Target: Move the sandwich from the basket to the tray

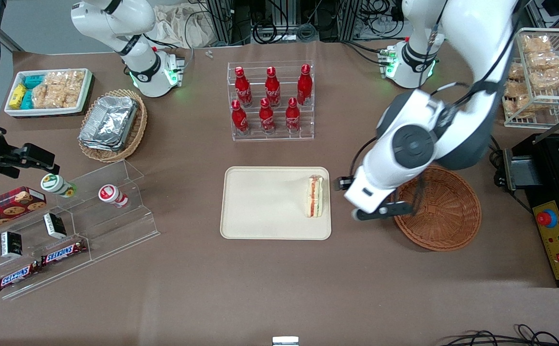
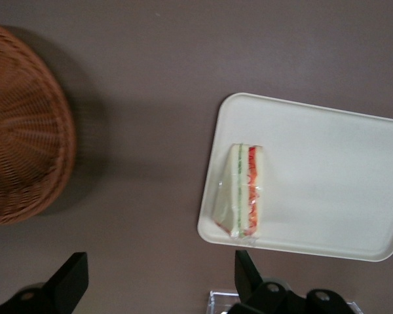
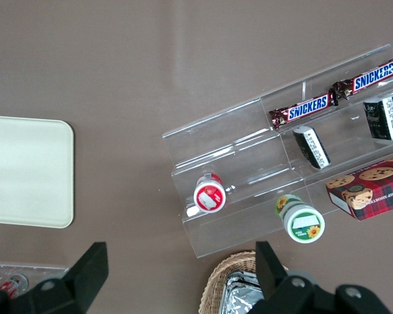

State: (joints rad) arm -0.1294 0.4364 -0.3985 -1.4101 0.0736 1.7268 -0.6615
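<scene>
The sandwich (image 1: 315, 196) lies on the cream tray (image 1: 260, 206), at the tray's edge nearest the working arm; it also shows in the left wrist view (image 2: 242, 190) on the tray (image 2: 327, 176). The reddish-brown wicker basket (image 1: 445, 214) stands beside the tray toward the working arm's end and looks empty; its rim shows in the left wrist view (image 2: 19, 163). My left gripper (image 1: 362, 198) hangs above the bare table between tray and basket, open and empty (image 2: 160, 282). Its black fingers (image 2: 71, 281) are spread wide and touch nothing.
A clear rack of red bottles (image 1: 271, 101) stands farther from the front camera than the tray. A tan wicker basket of foil trays (image 1: 111, 125), a white snack bin (image 1: 49, 91) and an acrylic snack shelf (image 1: 68, 226) lie toward the parked arm's end. A black machine (image 1: 558, 192) stands beside the basket.
</scene>
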